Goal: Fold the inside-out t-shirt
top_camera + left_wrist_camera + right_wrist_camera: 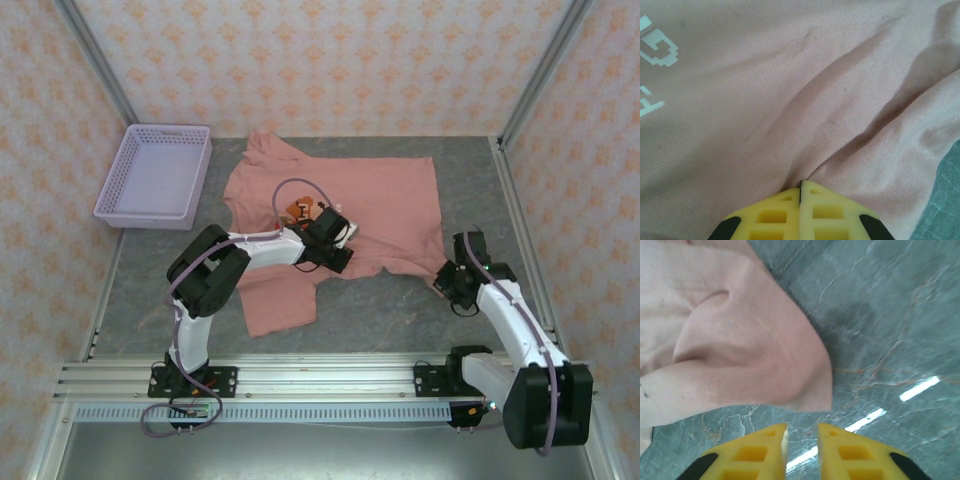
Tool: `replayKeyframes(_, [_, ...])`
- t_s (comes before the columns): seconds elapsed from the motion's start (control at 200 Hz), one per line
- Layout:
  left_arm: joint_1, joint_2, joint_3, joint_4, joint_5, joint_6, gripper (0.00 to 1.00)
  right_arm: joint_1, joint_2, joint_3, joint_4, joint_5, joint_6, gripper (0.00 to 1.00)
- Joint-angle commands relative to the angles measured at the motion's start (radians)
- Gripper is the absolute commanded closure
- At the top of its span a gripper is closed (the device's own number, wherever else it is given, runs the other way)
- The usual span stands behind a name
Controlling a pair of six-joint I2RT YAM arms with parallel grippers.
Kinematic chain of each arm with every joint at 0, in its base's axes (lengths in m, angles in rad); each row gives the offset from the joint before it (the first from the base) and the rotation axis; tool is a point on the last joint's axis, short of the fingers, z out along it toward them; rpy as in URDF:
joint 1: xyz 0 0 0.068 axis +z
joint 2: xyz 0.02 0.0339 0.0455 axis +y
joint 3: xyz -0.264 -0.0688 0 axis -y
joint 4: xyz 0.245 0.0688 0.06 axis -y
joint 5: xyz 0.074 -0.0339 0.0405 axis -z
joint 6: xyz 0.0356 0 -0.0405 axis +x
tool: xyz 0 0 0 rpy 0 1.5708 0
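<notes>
**Desk editor:** So, what's nearest the lens?

**Photographer:** Right hand (802,434), low over the grey marbled desk (400,315). Its fingers are slightly apart with nothing between them. A hemmed corner of the inside-out t-shirt (385,200) lies just beyond the tips, not touching.

**Desk editor:** And the left?

**Photographer:** Left hand (801,189) reaches farther in, onto the middle of the shirt beside the small blocky print (298,210). Its fingers are pressed together, and a ridge of cloth runs straight into the tips. I read that as a pinch on the fabric.

**Desk editor:** Where does the garment lie?

**Photographer:** Spread salmon-pink across the middle of the desk, mostly flat. One part reaches toward the near edge beneath the left arm. It's rumpled around the pinch and at the right-hand corner.

**Desk editor:** How far along?

**Photographer:** Early, by my reading. No clean fold shows, and the shirt lies open in roughly one layer. Whether the right side now faces out, I can't tell. Every fold looks yet to be made, plus the squaring-up after.

**Desk editor:** Anything behind?

**Photographer:** A lavender lattice basket (155,175) at the far left, near the shirt's edge but apart from it.
</notes>
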Motion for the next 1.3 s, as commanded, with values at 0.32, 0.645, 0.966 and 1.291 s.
replayKeyframes(0.32, [0.012,0.054,-0.034,-0.185,-0.027,0.009,1.00,0.000,0.201,0.116,0.041,0.047,-0.046,0.52])
replayKeyframes(0.645, [0.012,0.052,-0.028,-0.181,-0.020,0.006,1.00,0.012,-0.046,-0.038,-0.040,0.052,0.050,0.59])
replayKeyframes(0.966, [0.012,0.056,-0.027,-0.184,-0.022,0.001,1.00,0.025,0.054,-0.084,0.070,0.004,0.063,0.63])
replayKeyframes(1.291, [0.011,0.047,-0.034,-0.185,-0.026,0.004,1.00,0.008,0.292,0.058,0.159,0.063,-0.049,0.60])
